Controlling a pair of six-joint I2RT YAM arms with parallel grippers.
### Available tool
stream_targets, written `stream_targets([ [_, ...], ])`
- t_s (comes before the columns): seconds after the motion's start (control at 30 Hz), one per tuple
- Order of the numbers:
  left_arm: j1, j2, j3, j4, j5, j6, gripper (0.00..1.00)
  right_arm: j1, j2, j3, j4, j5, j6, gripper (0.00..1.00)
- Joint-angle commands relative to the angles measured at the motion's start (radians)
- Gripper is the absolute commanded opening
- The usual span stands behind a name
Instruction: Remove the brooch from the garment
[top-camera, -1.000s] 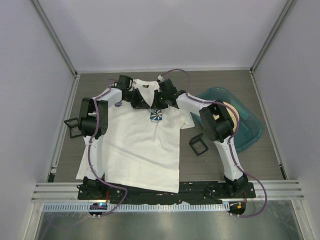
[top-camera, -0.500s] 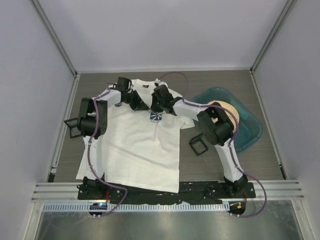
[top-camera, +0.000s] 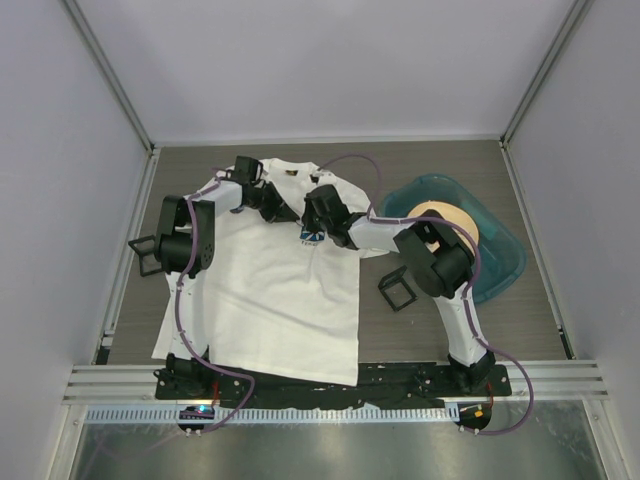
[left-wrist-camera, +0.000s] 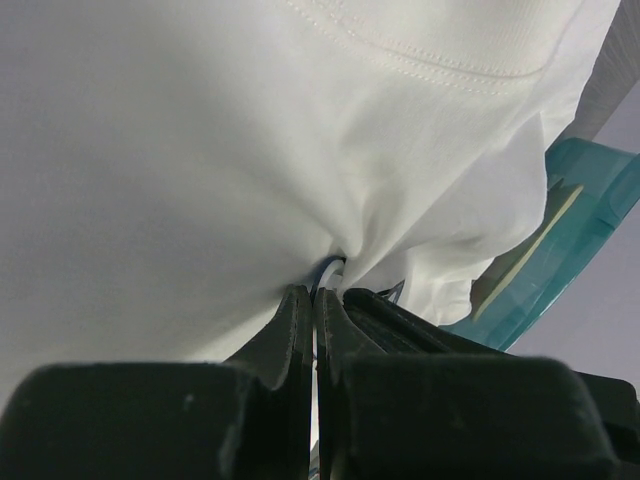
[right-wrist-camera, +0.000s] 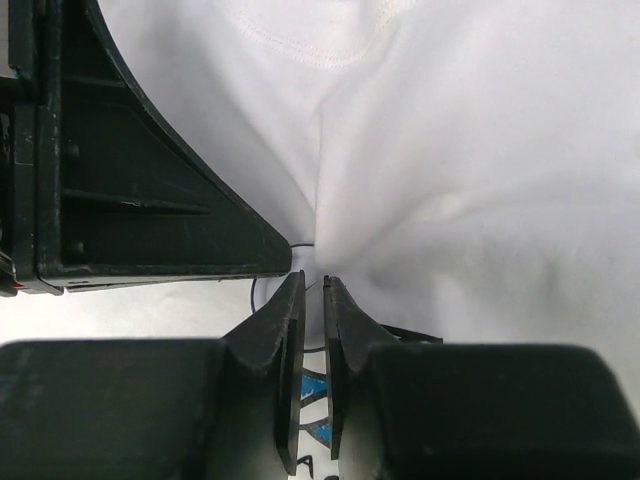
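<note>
As your arms (top-camera: 185, 240) stretch forward and meet below the collar (top-camera: 290, 172), the left claw (left-wrist-camera: 315, 295) clamps a pucker of the garment (top-camera: 280, 290) spread on the tabletop (top-camera: 430, 330), the right claw (right-wrist-camera: 312, 280) nearly closed beside it (grip unclear); the brooch I can't find.

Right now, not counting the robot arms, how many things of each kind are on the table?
white T-shirt: 1
black square boxes: 2
teal tray: 1
tan round thing in the tray: 1
Total: 5
</note>
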Motion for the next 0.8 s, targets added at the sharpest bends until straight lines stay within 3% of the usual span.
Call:
stream_targets([
  [0.0, -0.005, -0.049, -0.015, 0.068, 0.005, -0.015, 0.00, 0.029, -0.010, -0.064, -0.072, 0.011, -0.016, 0.17],
  [0.23, -0.007, -0.041, 0.023, 0.005, -0.004, 0.053, 0.00, 0.009, -0.041, -0.060, -0.099, 0.009, 0.038, 0.18],
  [0.47, -0.025, -0.041, 0.112, -0.148, -0.128, 0.177, 0.00, -0.062, -0.114, -0.035, -0.123, -0.123, 0.078, 0.36],
  [0.6, -0.042, -0.038, 0.149, -0.205, -0.168, 0.201, 0.00, -0.065, -0.148, -0.040, -0.089, -0.222, -0.002, 0.48],
  [0.77, -0.048, -0.046, 0.146, -0.207, -0.179, 0.189, 0.00, -0.063, -0.160, -0.058, -0.063, -0.247, -0.085, 0.48],
])
